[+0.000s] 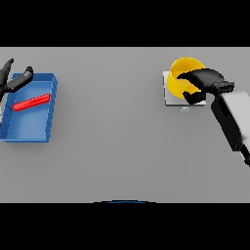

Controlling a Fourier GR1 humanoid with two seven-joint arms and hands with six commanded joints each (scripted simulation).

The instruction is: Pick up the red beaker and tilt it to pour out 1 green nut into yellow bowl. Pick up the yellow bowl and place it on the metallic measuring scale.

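The yellow bowl sits tilted on the metallic measuring scale at the far right. My right hand grips the bowl's right rim, fingers over the edge and thumb below. A long red piece lies flat inside the blue tray at the far left. My left hand hovers at the tray's far left corner with its fingers spread and holds nothing. No green nut shows anywhere.
A small blue display tab sticks out from the scale's near edge. My right forearm slants in from the right edge. The grey table stretches between tray and scale.
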